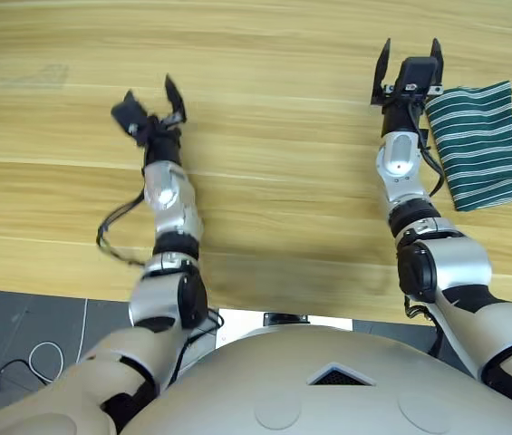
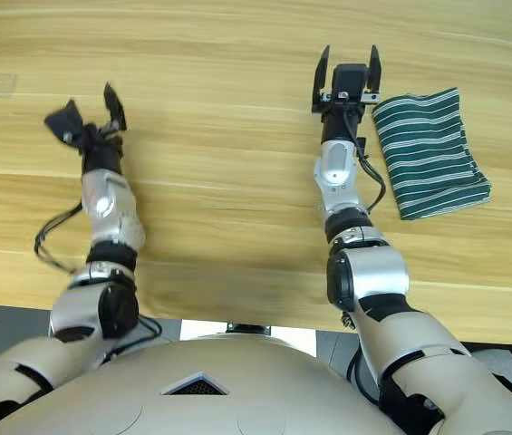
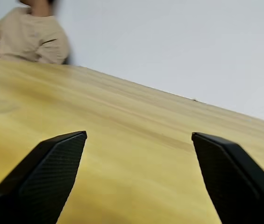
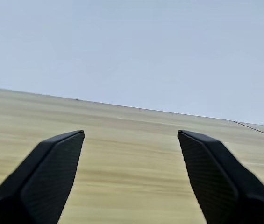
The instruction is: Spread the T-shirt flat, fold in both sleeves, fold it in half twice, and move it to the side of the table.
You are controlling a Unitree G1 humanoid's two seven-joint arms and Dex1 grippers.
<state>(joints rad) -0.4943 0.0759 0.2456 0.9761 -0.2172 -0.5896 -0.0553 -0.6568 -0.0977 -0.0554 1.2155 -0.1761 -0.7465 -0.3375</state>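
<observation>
Left eye view: the right claw (image 1: 410,54) is spread and empty over the bench (image 1: 265,190), its fingers pointing away from the robot. Just beside it, on its outer right, lies the folded green-striped T-shirt (image 1: 482,145). It is a compact rectangle whose long axis runs away from the robot, roughly parallel to the forearm. The left claw (image 1: 149,104), also spread and empty, hovers well apart on the far left. The right arm is clearly nearer, so any last sideways nudge would likely fall to it
</observation>
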